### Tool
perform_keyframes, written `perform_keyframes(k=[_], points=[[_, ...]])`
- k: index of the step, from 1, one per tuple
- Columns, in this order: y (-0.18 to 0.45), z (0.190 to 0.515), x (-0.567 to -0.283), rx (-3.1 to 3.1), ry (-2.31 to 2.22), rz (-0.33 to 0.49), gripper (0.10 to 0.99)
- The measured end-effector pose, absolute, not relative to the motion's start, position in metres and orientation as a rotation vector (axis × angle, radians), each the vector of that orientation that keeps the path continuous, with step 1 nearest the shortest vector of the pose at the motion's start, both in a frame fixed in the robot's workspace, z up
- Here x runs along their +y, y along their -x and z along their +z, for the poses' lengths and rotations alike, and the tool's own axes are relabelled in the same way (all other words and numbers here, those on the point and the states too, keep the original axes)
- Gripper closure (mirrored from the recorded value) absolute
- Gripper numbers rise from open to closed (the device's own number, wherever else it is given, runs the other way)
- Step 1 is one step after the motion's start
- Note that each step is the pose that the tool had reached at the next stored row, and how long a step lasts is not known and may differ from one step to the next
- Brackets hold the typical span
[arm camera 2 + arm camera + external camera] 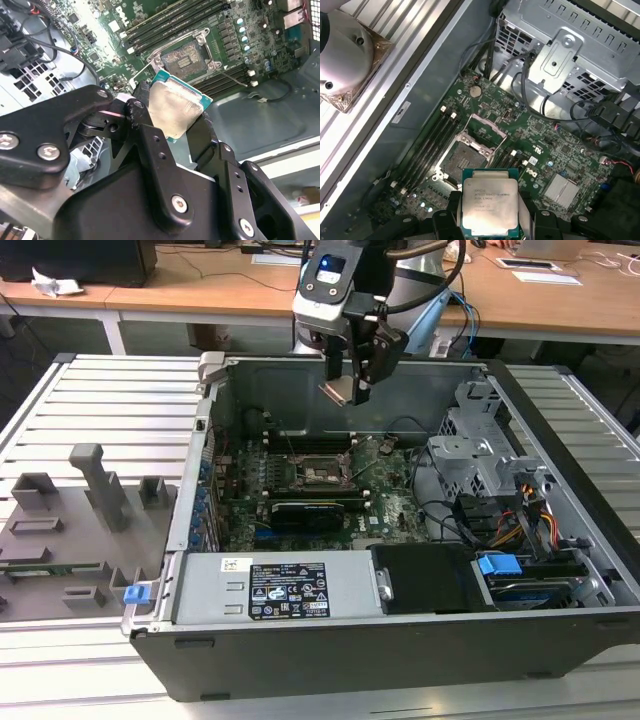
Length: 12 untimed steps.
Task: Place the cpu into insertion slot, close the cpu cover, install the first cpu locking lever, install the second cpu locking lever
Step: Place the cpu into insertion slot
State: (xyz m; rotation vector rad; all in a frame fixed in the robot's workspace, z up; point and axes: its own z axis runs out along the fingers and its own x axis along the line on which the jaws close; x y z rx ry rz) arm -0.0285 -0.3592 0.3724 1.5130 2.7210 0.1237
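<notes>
Black fingers [150,140] of the gripper [353,385] sat closest to the lens in both wrist views. We logged them pinched on the cpu [490,206], one finger on each of two opposite edges. We saw the chip's silvery-grey printed top facing the first wrist view, with green substrate showing round its rim. In the second wrist view we noted a pale, smeary face of the cpu [176,106] with a teal edge.

From the exterior view we placed the cpu [336,391] up in the air near the top edge of the case's far wall. It was well above the green motherboard [392,502] and apart from it.

We marked the insertion slot [461,161] as a dark square socket with a grey metal rim and its contact field exposed. It lay beyond the chip, between rows of long black memory slots [427,145]. We saw the cpu cover [488,131] tilted up off the socket. In the exterior view the insertion slot [322,472] sat near the middle of the board, lower in the case than the gripper.

We tagged an open computer case [400,660] with a grey power supply [290,590] along its near wall. A metal drive cage [478,452] stood toward the exterior view's right and a grey fixture tray [60,540] on the exterior view's left. We also noted a coin cell [476,91] on the board near the socket.
</notes>
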Motion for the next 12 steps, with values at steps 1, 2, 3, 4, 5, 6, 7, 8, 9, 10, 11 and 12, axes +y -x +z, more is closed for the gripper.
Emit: perform_keyframes(k=[1, 2, 3, 4, 5, 6, 7, 8, 9, 10, 11, 12], points=[[0.0285, 0.3724, -0.3592, 2.715, -1.523, 0.123, 0.549], [0.0285, 0.3723, -0.3592, 2.708, -1.534, 0.122, 0.549], [0.0285, 0.3723, -0.3592, 2.703, -1.542, 0.122, 0.549], [0.0286, 0.3723, -0.3592, 2.698, -1.55, 0.121, 0.549], [0.0286, 0.3723, -0.3592, 2.694, -1.557, 0.121, 0.549], [0.0286, 0.3722, -0.3592, 2.691, -1.563, 0.121, 0.549], [0.0286, 0.3722, -0.3592, 2.688, -1.567, 0.121, 0.549], [0.0286, 0.3722, -0.3592, 2.685, -1.572, 0.121, 0.549], [0.0286, 0.3722, -0.3592, 2.682, -1.577, 0.121, 0.549], [0.0286, 0.3721, -0.3592, 2.678, -1.582, 0.121, 0.549], [0.0287, 0.3721, -0.3592, 2.673, -1.591, 0.121, 0.549], [0.0287, 0.3721, -0.3592, 2.669, -1.597, 0.121, 0.549]])
